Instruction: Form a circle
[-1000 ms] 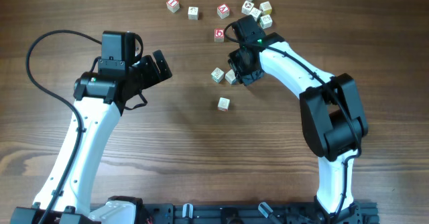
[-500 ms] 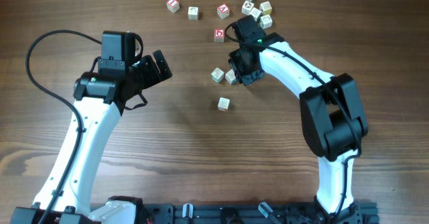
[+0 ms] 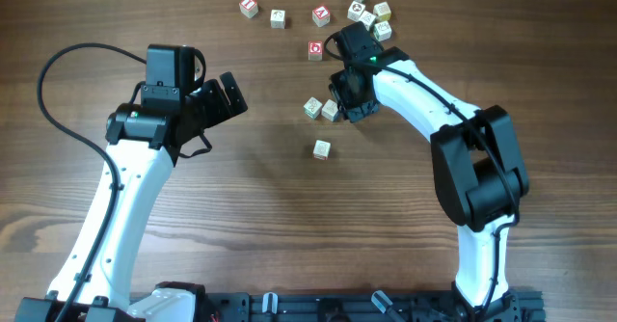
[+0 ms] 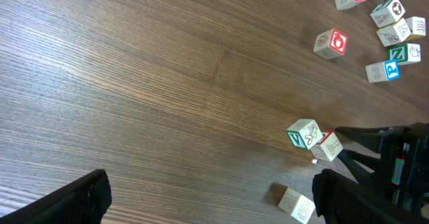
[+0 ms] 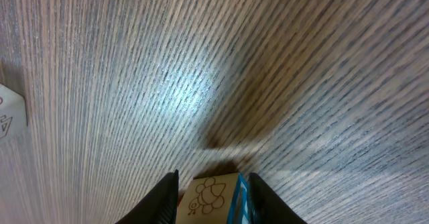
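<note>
The circle [image 3: 326,109] is found right of the table's middle, nearer the robot than the scatter of letter cubes [image 3: 366,13] at the far edge. Overhead, two of its members are seen touching: a green-faced cube [image 3: 312,107] and a paler cube [image 3: 331,110] right against the right gripper [image 5: 213,180].

The right gripper is clamped on a held cube [image 5: 209,196], which shows a line drawing and a blue side (whether it is the paler cube seen overhead cannot be told). The left gripper [image 3: 231,94] is spread wide and empty, well apart to the left. A loose cube [image 3: 321,149] lies apart, nearer the robot.

Step judged: the held cube is being seated into the cluster.

Notes for doing it well:
- The held cube is to be set flat on the table [image 3: 241,197] before release.
- Its faces are to be brought against its neighbours by a gentle press, not a shove, since such light cubes are likely to skid.
- The jaws are to be parted only a little and lifted straight up, so nothing is dragged.
</note>
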### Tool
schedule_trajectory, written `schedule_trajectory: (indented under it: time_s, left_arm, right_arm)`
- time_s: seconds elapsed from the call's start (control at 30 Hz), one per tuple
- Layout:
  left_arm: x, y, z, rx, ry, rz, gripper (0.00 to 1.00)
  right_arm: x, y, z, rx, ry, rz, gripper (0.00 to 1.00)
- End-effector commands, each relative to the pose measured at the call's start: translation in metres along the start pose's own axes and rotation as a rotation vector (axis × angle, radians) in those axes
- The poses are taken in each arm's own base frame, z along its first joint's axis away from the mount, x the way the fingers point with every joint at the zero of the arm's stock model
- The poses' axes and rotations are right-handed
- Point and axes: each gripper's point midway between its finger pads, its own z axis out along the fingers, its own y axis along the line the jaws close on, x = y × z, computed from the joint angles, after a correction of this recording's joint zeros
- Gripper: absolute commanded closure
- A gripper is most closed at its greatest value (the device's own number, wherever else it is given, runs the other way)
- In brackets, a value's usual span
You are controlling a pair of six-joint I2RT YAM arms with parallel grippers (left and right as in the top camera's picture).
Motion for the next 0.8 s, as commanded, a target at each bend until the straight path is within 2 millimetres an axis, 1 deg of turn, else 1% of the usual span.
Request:
schedule_trajectory:
  time_s: [0.0, 0.03, 0.13, 0.17, 0.2, 0.3, 0.4, 0.47, 0.5, 0.77]
  left_arm:
    - [-0.002, -0.001, 0.001, 0.005, 0.001, -0.014, 0.0]
    - [-0.002, -0.001, 0.001, 0.005, 0.001, -0.014, 0.0]
    - [-0.002, -0.001, 0.001, 0.005, 0.001, -0.014, 0.0]
    - [-0.002, -0.001, 0.001, 0.005, 0.001, -0.014, 0.0]
    - [-0.002, -0.001, 0.001, 0.005, 0.001, -0.014, 0.0]
    - [-0.002, -0.001, 0.001, 0.005, 0.001, -0.014, 0.0]
    - [-0.002, -0.001, 0.001, 0.005, 0.001, -0.014, 0.0]
    - [-0.002, -0.001, 0.001, 0.005, 0.001, -0.014, 0.0]
    - [-0.002, -0.001, 0.001, 0.005, 0.001, -0.014, 0.0]
    - [-0.002, -0.001, 0.001, 0.005, 0.001, -0.014, 0.0]
  right_arm:
    - [-0.003, 0.002, 0.003, 0.002, -0.024, 0.007, 0.58]
    - [-0.004, 0.002, 0.003, 0.0, -0.028, -0.005, 0.48]
    - [-0.007, 0.011, 0.003, -0.033, -0.046, -0.15, 0.26]
    - [-0.008, 0.012, 0.003, -0.035, -0.047, -0.179, 0.21]
    - [-0.008, 0.012, 0.003, -0.036, -0.048, -0.202, 0.2]
    - [-0.008, 0.017, 0.003, -0.052, -0.052, -0.287, 0.21]
    - [-0.005, 0.017, 0.003, -0.052, -0.039, -0.366, 0.28]
    - [-0.004, 0.017, 0.003, -0.053, -0.031, -0.387, 0.34]
    - [-0.003, 0.016, 0.003, -0.05, -0.027, -0.387, 0.36]
    - [0.0, 0.008, 0.004, -0.026, -0.006, -0.387, 0.36]
